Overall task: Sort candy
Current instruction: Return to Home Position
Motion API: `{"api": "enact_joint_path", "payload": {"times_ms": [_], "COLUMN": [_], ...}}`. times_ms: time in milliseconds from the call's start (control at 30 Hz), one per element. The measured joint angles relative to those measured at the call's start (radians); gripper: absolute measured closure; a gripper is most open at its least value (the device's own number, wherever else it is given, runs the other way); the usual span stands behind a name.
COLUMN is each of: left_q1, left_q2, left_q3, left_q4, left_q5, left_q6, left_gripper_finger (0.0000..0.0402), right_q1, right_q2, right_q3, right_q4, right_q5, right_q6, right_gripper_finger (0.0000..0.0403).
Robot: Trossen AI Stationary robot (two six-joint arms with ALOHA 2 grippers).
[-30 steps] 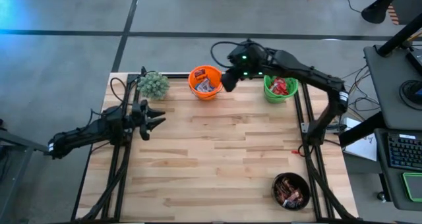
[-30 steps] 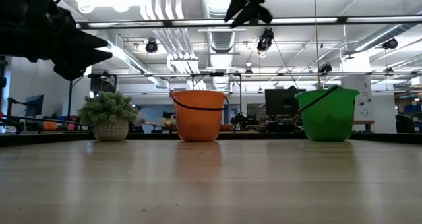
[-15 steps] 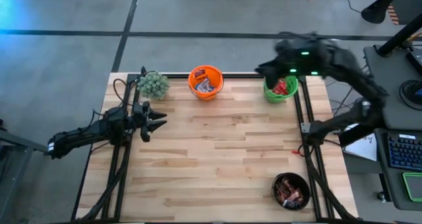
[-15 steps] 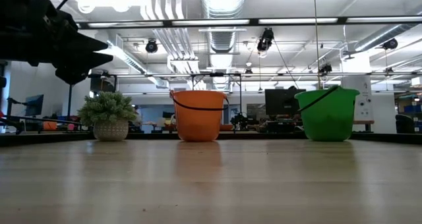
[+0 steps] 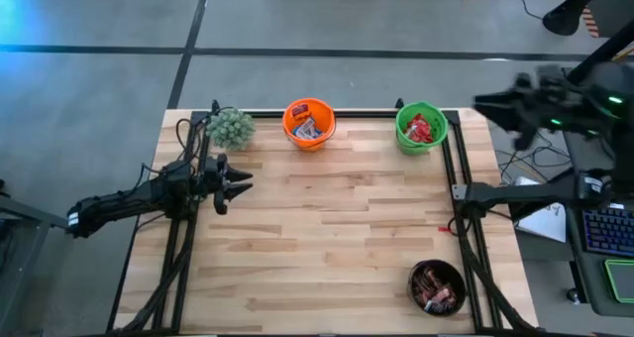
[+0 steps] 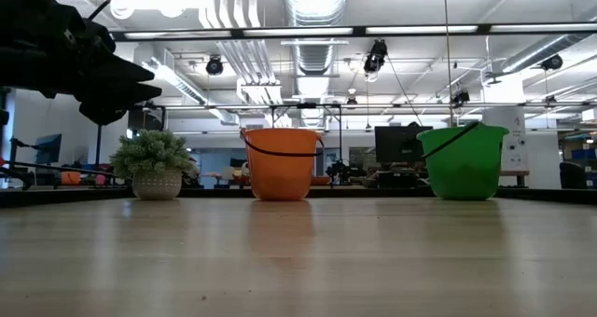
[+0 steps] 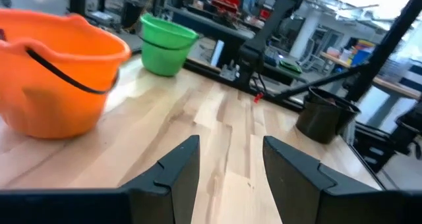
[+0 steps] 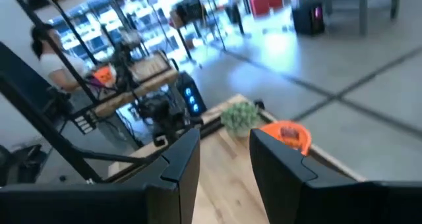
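Now the candy [image 5: 308, 129] lay in the orange bucket [image 5: 287, 119], green bucket [image 5: 401, 134] and black bucket [image 5: 416, 278], none loose on the table [image 5: 327, 228]. The right gripper [image 5: 487, 104] hung past the far right corner, fingers apart, holding nothing. The left gripper [image 5: 238, 178], fingers apart too, waited by the left edge.

Bright, even overhead light; the wooden table [image 5: 327, 238] carries only faint shadows. Low view: ceiling strip lights [image 6: 438, 29] glare white and backlight the left gripper [image 6: 149, 82] into a black silhouette. High view: a blue glow [image 5: 12, 15] tints the floor [image 5: 297, 20] at one corner; the right arm [image 5: 555, 109] is smeared by motion.
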Motion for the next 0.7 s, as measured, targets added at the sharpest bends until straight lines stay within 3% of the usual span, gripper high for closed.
{"api": "enact_joint_path", "payload": {"times_ms": [267,700], "left_q1": [0.000,0.000], "left_q2": [0.013,0.013], "left_q3": [0.013,0.046], "left_q4": [-0.016,-0.028], "left_q5": [0.067,0.068], "left_q6": [-0.027,-0.066], "left_gripper_finger": [0.0253,0.0253], "right_q1": [0.000,0.000], "right_q2": [-0.181,-0.561], "right_q3": [-0.221,-0.938], "right_q4": [0.020,0.457], "right_q5": [0.020,0.022], "right_q6": [-0.065,-0.042], "right_gripper_finger": [0.0284,0.0280]}}
